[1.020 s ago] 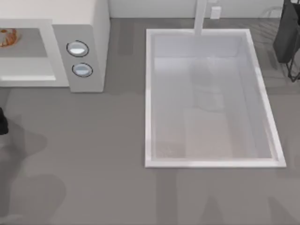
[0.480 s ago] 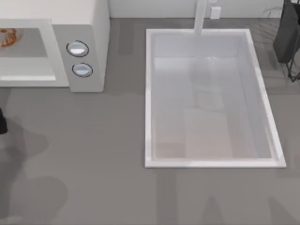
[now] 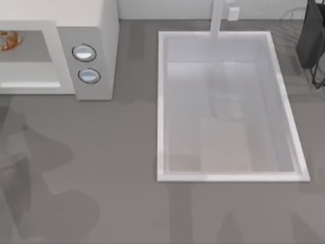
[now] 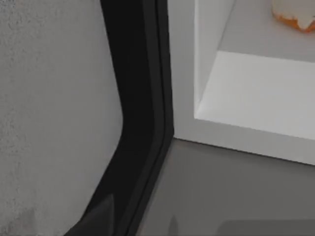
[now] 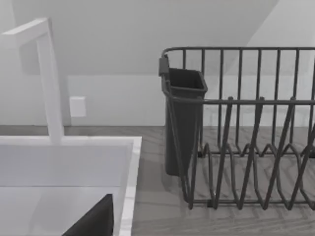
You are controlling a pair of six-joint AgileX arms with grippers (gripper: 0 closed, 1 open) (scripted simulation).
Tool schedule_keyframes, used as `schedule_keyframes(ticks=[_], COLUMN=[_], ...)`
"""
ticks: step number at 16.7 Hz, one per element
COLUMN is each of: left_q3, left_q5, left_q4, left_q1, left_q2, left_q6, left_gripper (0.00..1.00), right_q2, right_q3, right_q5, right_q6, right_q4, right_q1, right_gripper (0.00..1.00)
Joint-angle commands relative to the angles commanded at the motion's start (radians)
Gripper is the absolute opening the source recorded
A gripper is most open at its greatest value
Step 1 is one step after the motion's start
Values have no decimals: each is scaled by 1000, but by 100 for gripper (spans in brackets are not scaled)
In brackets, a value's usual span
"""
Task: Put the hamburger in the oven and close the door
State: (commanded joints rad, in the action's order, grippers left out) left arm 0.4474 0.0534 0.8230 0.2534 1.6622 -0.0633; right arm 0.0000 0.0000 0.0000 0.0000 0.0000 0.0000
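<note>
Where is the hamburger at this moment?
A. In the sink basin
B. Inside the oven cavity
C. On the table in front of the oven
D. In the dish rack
B: the hamburger lies on the grey floor inside the oven cavity, at the top view's left edge.

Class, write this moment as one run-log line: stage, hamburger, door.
stage: closing pending | hamburger: inside oven cavity | door: open, beside left wrist camera | sink: right of oven

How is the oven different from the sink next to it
The oven is a tall closed-topped box opening at its front, while the sink is a sunken basin open upward. The oven is smaller in the top view; the sink is much bigger. The oven holds the hamburger; nothing shows in the sink. Both are whitish and rectangular.
</note>
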Motion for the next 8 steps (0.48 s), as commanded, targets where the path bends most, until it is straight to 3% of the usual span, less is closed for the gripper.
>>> schedule_keyframes(ticks=[8], left_q3=[39], left_q5=[3], left_q4=[-312], left_q1=[1], left_q2=[-229], left_q6=[1], left_gripper=[100], right_q2=[0], right_q3=[0], right_q5=[0], right_q6=[0], right_q4=[0], right_q1=[0], right_gripper=[100])
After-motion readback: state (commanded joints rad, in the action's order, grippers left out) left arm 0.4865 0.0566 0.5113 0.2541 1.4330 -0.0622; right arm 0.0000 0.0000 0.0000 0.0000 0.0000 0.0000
